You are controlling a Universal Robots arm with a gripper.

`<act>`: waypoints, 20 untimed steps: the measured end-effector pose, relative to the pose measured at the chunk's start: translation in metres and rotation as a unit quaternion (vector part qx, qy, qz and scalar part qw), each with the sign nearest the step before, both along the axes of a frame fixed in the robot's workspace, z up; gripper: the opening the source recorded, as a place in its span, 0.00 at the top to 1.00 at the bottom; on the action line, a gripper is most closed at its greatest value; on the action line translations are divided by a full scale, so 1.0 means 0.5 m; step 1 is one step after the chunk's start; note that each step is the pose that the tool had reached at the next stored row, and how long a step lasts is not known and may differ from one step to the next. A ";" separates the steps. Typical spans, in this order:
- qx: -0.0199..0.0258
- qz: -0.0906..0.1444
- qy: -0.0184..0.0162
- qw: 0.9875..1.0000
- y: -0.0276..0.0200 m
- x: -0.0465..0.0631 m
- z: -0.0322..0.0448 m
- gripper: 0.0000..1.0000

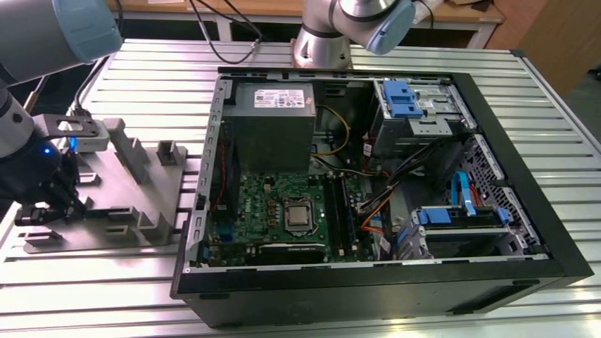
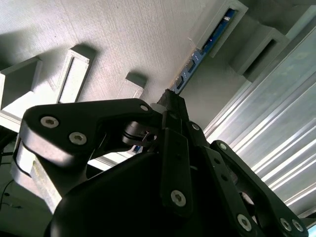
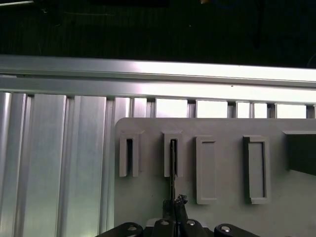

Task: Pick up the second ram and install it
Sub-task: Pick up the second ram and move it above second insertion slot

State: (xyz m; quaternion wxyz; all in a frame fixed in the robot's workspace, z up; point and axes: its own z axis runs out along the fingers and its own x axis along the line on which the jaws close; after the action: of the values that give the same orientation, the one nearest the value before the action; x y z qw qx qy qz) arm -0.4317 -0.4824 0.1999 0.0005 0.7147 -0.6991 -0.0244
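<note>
Seemingly aluminium table bears holder tray, computer case.

Slot blocks either side of ram, bare table slats beyond tray, PC case nr

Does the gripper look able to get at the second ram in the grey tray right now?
Probably yes. The gripper sits right at the second ram, which stands in a slot of the grey tray, and its fingers look closed on the strip. Nothing lies between them.
</note>
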 end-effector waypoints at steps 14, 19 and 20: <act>0.000 0.000 0.000 1.000 0.0000 0.000 0.085 0.89; 0.000 0.000 0.000 1.000 0.0001 0.000 0.130 0.89; 0.000 0.000 0.000 1.000 0.0001 0.000 0.139 0.89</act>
State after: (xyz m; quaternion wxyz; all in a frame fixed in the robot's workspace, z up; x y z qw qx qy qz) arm -0.4317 -0.4824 0.2692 0.0006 0.7147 -0.6990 -0.0244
